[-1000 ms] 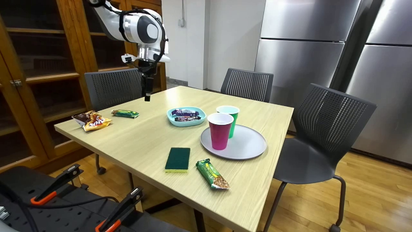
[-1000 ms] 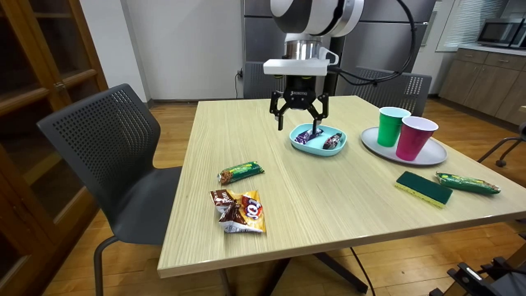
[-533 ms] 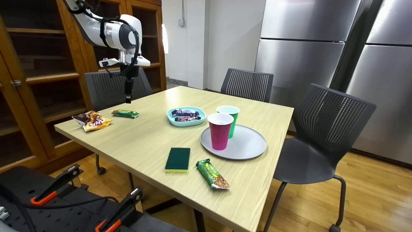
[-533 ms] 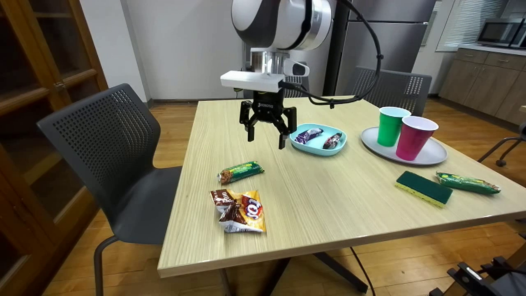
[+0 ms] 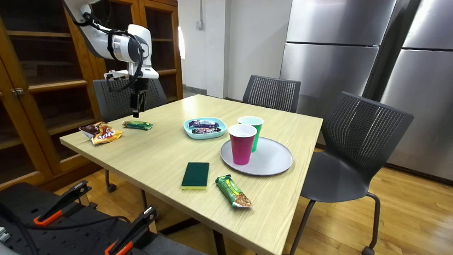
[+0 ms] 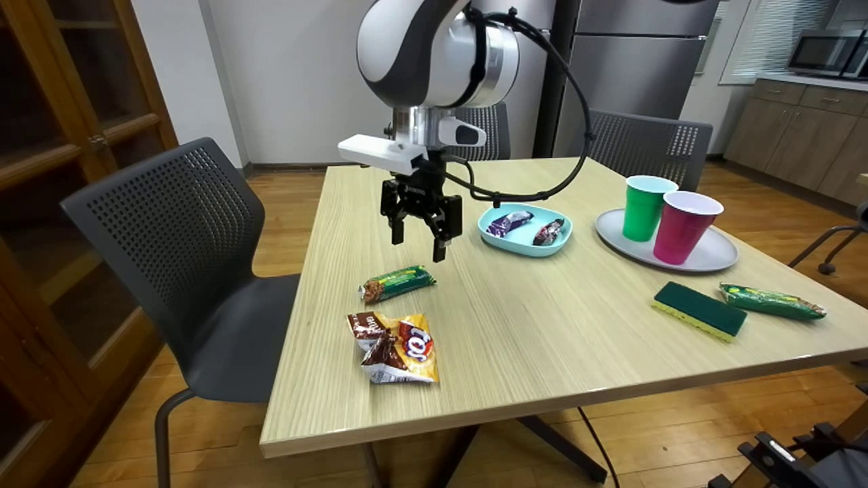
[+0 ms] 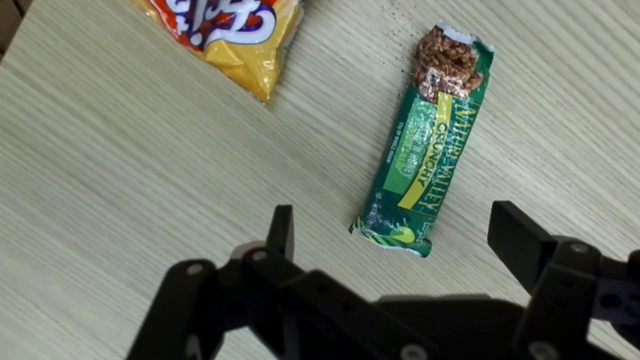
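Fingers (image 7: 517,242) spread, empty: we'd best center them over the Nature Valley Crunchy bar (image 7: 425,145), straddling its narrow width, before lowering.

Break room: steel refrigerators (image 5: 327,71), microwave (image 6: 822,54)

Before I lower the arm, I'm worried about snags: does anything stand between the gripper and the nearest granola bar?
Nothing visible stands between the open gripper and the granola bar: the wrist view shows the bar whole and uncovered. The snack bag lies close by, not touching it.
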{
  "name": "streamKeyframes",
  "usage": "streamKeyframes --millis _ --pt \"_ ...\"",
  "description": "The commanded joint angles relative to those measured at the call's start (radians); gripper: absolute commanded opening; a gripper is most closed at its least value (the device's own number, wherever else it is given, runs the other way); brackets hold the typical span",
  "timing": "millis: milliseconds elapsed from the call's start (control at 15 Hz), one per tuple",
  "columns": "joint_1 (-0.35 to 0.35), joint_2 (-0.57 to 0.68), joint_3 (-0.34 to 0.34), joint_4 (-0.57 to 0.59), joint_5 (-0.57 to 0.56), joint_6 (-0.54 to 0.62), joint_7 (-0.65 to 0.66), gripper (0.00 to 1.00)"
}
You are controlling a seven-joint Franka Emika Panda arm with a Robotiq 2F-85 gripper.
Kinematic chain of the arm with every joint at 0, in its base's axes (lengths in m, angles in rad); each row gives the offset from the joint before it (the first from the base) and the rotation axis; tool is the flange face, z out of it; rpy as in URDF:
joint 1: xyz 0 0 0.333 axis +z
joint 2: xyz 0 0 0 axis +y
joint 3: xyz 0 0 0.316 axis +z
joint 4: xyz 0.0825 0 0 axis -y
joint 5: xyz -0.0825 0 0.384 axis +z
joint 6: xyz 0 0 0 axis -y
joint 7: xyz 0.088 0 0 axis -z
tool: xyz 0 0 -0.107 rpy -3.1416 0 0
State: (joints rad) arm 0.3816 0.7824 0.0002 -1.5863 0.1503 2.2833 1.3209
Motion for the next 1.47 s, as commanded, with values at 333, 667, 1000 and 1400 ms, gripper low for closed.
streamKeyframes --millis 333,667,1000,1400 --pt "0.029 0.116 0.001 0.123 -0.021 0.033 0.173 1.0" --pt "0.032 0.164 0.001 0.169 -0.026 0.027 0.187 1.0" --pt "0.029 0.192 0.005 0.202 -0.028 0.024 0.173 1.0" --pt "0.03 0.211 0.004 0.227 -0.03 0.022 0.172 1.0"
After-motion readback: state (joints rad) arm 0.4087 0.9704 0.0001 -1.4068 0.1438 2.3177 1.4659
